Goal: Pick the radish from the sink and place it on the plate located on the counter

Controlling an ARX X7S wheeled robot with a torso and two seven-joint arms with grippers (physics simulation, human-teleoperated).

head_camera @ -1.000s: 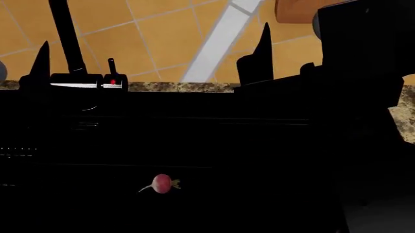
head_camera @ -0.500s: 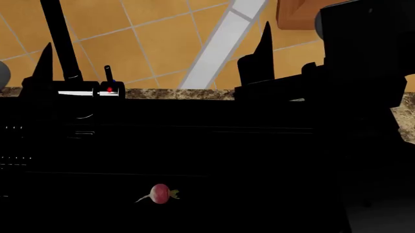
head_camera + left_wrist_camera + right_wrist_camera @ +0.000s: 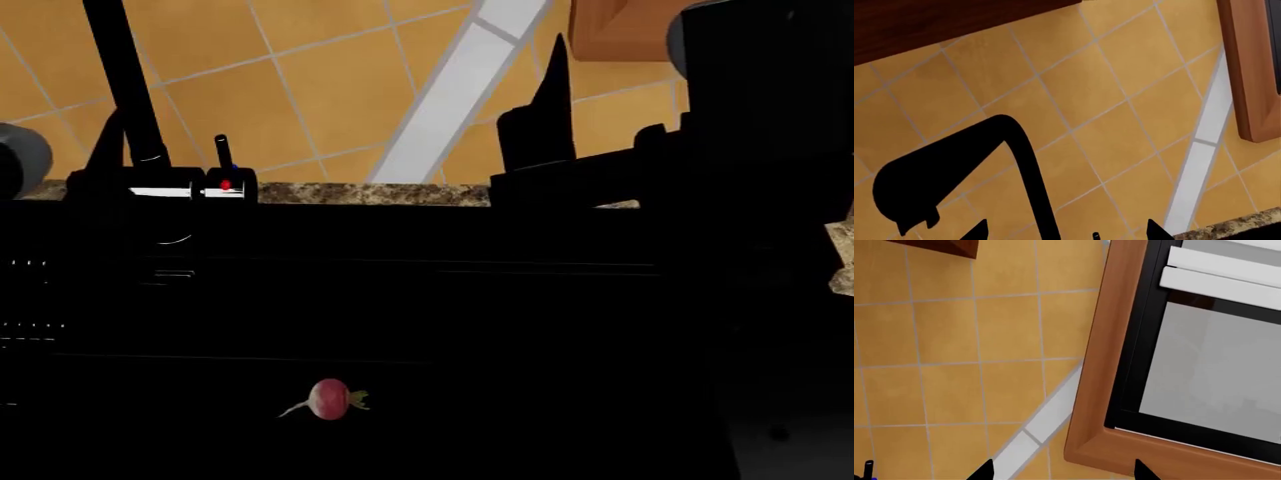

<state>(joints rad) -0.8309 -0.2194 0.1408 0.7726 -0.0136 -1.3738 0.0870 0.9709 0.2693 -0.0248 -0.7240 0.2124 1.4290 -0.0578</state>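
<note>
**Black basin, one small radish lying alone on its floor**

Black fills most of the head view: the sink (image 3: 400, 300) is a dark glossy basin, and the arms are nearly lost against it. At far left a grey rounded part sits at the edge, then the tall faucet (image 3: 120, 80) rises from the back rim, a small lever with a red dot (image 3: 227, 184) just beside its base. Low in the basin, left of centre, the radish (image 3: 328, 398) lies on its side, white root tail one way, green stub the other, touching neither arm. Behind the sink runs a strip of speckled counter (image 3: 374, 193) under orange wall tiles (image 3: 320, 90). Right of centre, a pointed fingertip (image 3: 550, 80) stands up against the tiles; the right arm is a dark mass beyond it. Both wrist views show two finger points set well apart, left gripper (image 3: 1064, 231) and right gripper (image 3: 1065, 471) alike: jaws wide, holding nothing. A wood-framed window (image 3: 1201, 350) fills about the right half of the right wrist view
</note>
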